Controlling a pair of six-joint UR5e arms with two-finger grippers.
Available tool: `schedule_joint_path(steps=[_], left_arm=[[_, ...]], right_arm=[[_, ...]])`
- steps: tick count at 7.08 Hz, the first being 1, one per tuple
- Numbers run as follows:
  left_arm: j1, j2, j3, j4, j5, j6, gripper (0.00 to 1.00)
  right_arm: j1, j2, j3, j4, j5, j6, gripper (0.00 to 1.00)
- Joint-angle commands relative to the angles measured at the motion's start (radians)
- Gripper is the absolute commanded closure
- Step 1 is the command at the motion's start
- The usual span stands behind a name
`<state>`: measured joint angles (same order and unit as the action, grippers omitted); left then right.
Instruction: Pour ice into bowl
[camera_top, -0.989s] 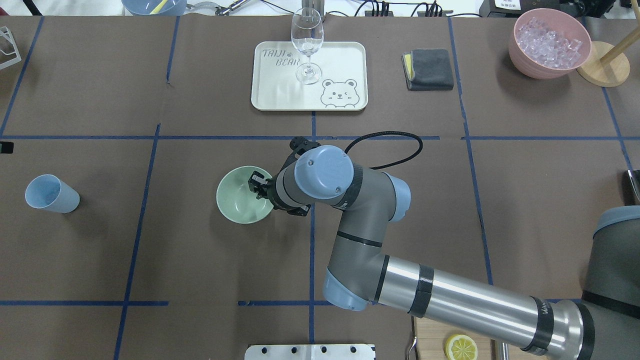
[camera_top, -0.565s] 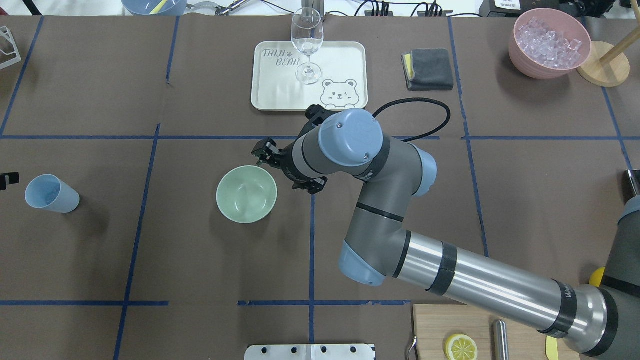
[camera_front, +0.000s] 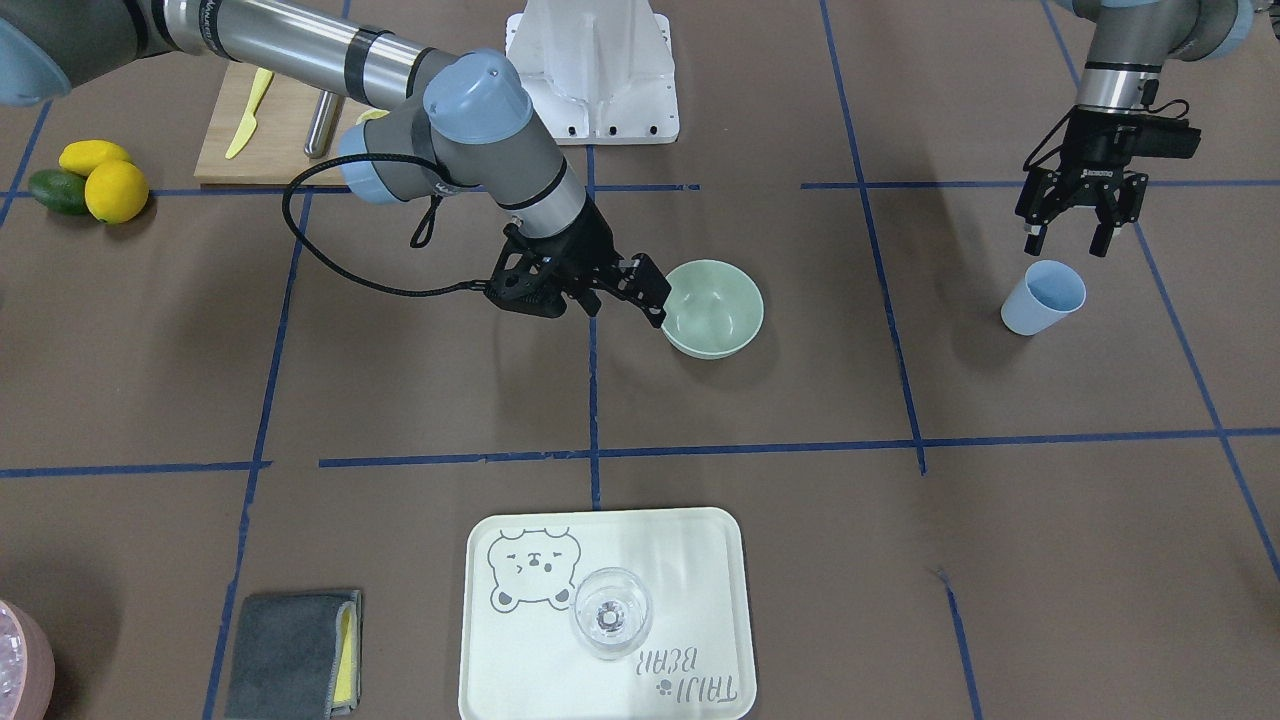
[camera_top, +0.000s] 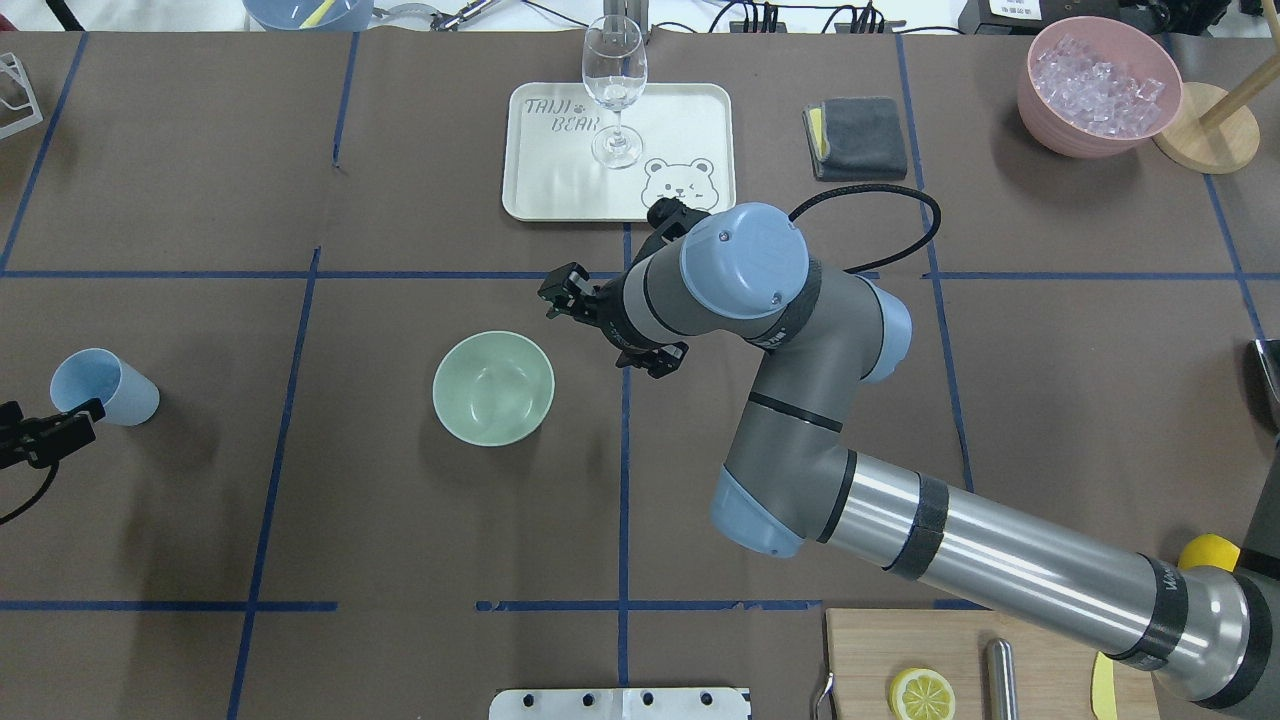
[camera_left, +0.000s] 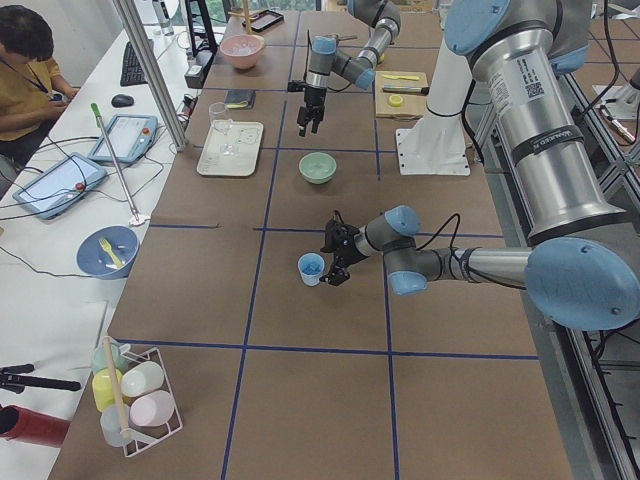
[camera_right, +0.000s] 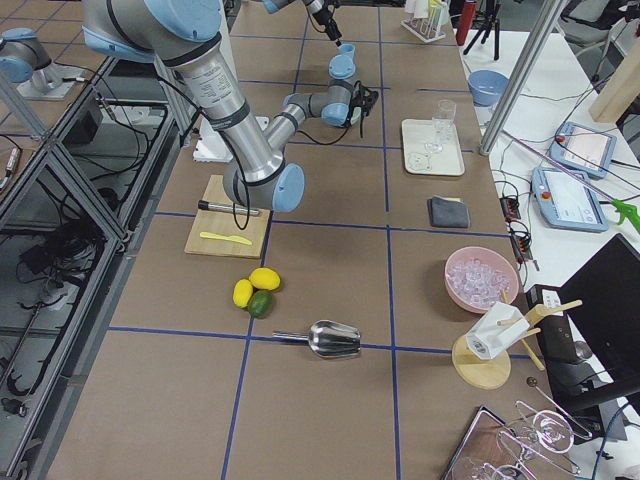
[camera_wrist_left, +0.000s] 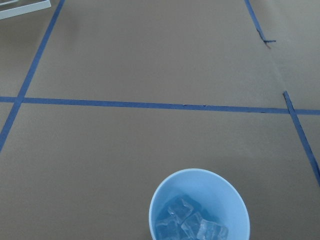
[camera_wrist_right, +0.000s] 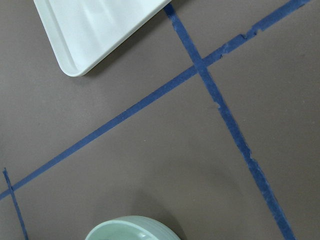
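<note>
The pale sage-green bowl (camera_top: 493, 388) stands empty on the brown table, also in the front view (camera_front: 712, 308). Its rim shows at the bottom of the right wrist view (camera_wrist_right: 132, 230). My right gripper (camera_top: 560, 290) is open and empty, just off the bowl's far right rim (camera_front: 652, 295). The ice (camera_wrist_left: 190, 225), a few clear cubes, lies in the blue cup (camera_wrist_left: 199, 207), which stands upright at the table's left (camera_top: 100, 388). My left gripper (camera_front: 1070, 240) is open and hangs just above and beside the cup, showing at the overhead view's left edge (camera_top: 70, 425).
A white tray (camera_top: 680, 120) with a wine glass (camera_top: 614, 90) lies beyond the bowl. A grey cloth (camera_top: 857, 138) and a pink bowl (camera_top: 1040, 110) of ice sit at the far right. A cutting board (camera_top: 870, 660) with a lemon slice is near the robot.
My right gripper has left the bowl's rim and drawn back up and to the right. The bowl stayed put. My left gripper has come into view beside the blue cup.
</note>
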<state>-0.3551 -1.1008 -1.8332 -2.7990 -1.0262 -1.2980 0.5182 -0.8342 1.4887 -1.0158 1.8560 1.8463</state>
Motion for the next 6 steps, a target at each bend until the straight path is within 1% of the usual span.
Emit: schedule_joint_path(steps=[1,2,3,4,5,6], left_arm=[[0.109,-0.001,0.06,-0.004,0.239,-0.015,0.01],[0.137,-0.004,0.084,-0.008,0.283,-0.017,0.01],[0.157,-0.023,0.089,-0.008,0.29,-0.053,0.01],[0.192,-0.054,0.121,-0.007,0.352,-0.061,0.01],[0.197,-0.088,0.143,-0.007,0.371,-0.06,0.01],[0.202,-0.108,0.175,-0.005,0.417,-0.058,0.01]], right_arm=[[0.0,-0.026,0.028,0.0,0.0,-0.001,0.0],[0.0,-0.037,0.048,-0.006,0.0,-0.001,0.0],[0.0,-0.045,0.053,-0.004,0.0,-0.001,0.0],[0.0,-0.051,0.062,-0.006,0.0,-0.001,0.0],[0.0,-0.066,0.067,0.0,0.002,-0.001,0.0],[0.0,-0.065,0.068,0.0,0.002,-0.001,0.0]])
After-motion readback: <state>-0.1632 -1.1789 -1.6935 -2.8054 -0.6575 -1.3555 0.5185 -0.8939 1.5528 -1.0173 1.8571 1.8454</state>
